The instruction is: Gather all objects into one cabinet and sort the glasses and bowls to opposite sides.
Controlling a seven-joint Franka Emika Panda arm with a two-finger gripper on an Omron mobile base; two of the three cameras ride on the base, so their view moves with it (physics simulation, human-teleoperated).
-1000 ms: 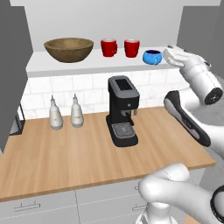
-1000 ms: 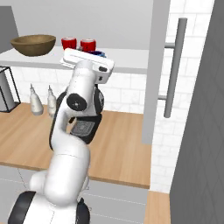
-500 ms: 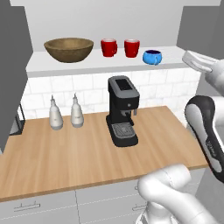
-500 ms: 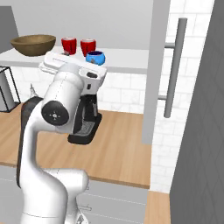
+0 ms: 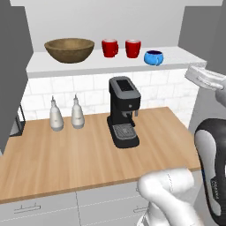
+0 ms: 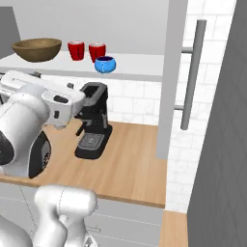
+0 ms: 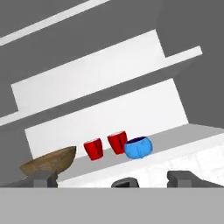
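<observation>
Since the earlier frames the arm swung right, clearing the blue cup (image 5: 153,58).

Shelf board (image 5: 176,56), left to right: wooden bowl (image 5: 69,49); two red mugs (image 5: 110,47), just beside each other; blue cup nearest the right end.

Bowl: wide, shallow, brown, judged stiff and light; best taken at the rim.

Mugs and cup: glossy, likely slippery and breakable; best taken across the wall.

Gripper (image 7: 109,178): jaws stood wide, holding nothing, well short of the shelf.
</observation>
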